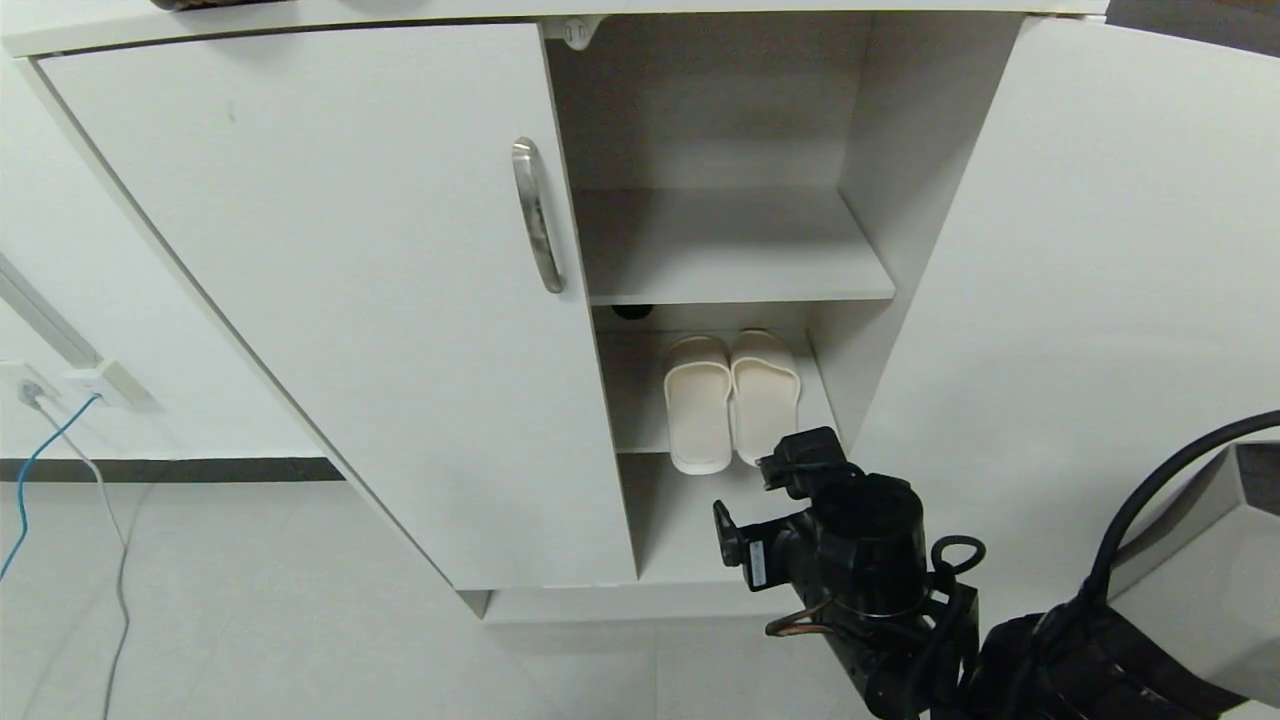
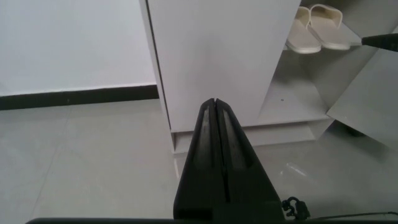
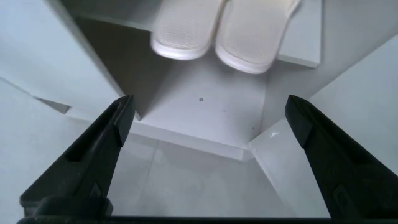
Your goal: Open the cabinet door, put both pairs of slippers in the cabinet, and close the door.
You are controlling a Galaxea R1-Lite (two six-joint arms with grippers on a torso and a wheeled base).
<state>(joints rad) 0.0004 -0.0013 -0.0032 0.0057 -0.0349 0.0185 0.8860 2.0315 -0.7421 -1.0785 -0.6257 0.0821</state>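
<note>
– While the cabinet (image 1: 900, 150) stands with its right door (image 1: 1100, 250) swung wide, what's logged inside?

– One pair of slippers (image 1: 732, 400), cream-white, side by side and touching. On the middle shelf (image 1: 630, 400), right-hand half of the cabinet. Near ends jut a little past the shelf's front edge. Upper shelf (image 1: 730, 245) above them, bottom compartment (image 1: 690, 530) below.

– Left door?

– Left door (image 1: 330, 300) flat against the frame. Metal handle (image 1: 537, 215) upright along its inner edge, next to the opening.

– Right gripper position?

– Right gripper (image 1: 765, 495) low, in front of the opening, level with the bottom compartment and just below the slippers. Not touching them. The wrist camera looks between its fingers (image 3: 112, 137) into the cabinet, with the slippers' near ends overhead. Fingers spread wide, nothing between them.

– And the left one?

– Left gripper (image 2: 214, 109) off to the left side, above the tiled floor (image 1: 250, 620), pointed toward the foot of the left door. Well apart from the cabinet. Fingers pressed together, holding nothing. Slippers sit far off in its view's corner.

– Surroundings?

– Wall socket (image 1: 100, 385) on the wall left of the cabinet. Blue cable (image 1: 30, 480) runs from it down to the floor.
</note>
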